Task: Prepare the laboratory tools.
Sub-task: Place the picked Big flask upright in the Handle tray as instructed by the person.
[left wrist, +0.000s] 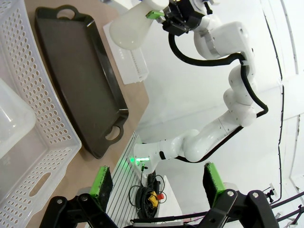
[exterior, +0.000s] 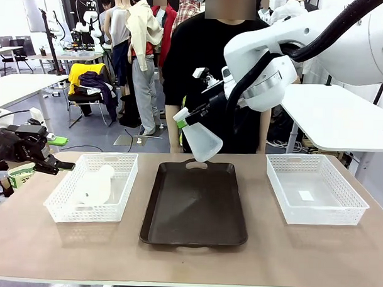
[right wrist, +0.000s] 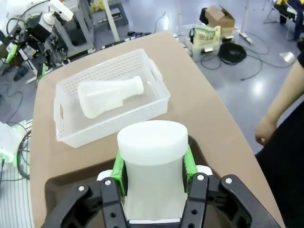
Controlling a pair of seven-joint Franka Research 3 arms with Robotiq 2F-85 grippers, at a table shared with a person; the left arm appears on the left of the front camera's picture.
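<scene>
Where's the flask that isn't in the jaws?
Front view: the loose flask lies on its side inside the left basket, to the robot's left of the dark tray.

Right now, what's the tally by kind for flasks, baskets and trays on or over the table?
Translucent frosted-white conical flasks: 2 (one held aloft, one lying in a basket)
White plastic mesh baskets: 2
Dark brown flat tray: 1
Total: 5

Flask (exterior: pixel 95 185) in basket (exterior: pixel 82 213) left of tray (exterior: pixel 195 206)
</scene>
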